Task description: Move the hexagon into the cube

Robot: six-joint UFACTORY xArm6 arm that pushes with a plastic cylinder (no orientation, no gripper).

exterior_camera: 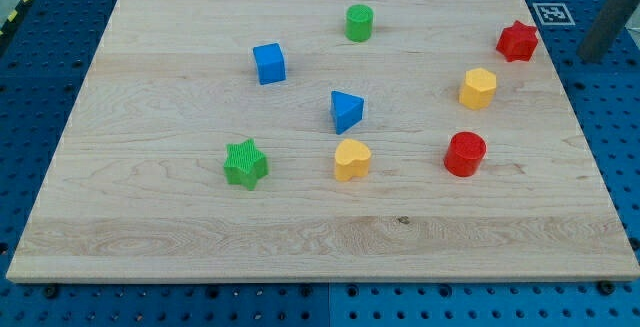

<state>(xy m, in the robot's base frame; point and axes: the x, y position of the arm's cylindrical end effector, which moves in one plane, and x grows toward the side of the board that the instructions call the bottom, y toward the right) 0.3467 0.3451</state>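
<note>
The yellow hexagon [478, 88] lies on the right part of the wooden board [180, 227]. The blue cube [269, 63] lies at the upper left of the middle, far to the left of the hexagon. The dark rod enters at the view's top right corner, and my tip [594, 55] is off the board's right edge, to the upper right of the hexagon and just right of the red star [517, 41]. It touches no block.
A blue triangle [346, 110] and a green cylinder [359, 22] lie between the hexagon and the cube. A yellow heart [351, 158], a red cylinder [465, 154] and a green star [245, 163] lie lower down. The blue pegboard table [620, 167] surrounds the board.
</note>
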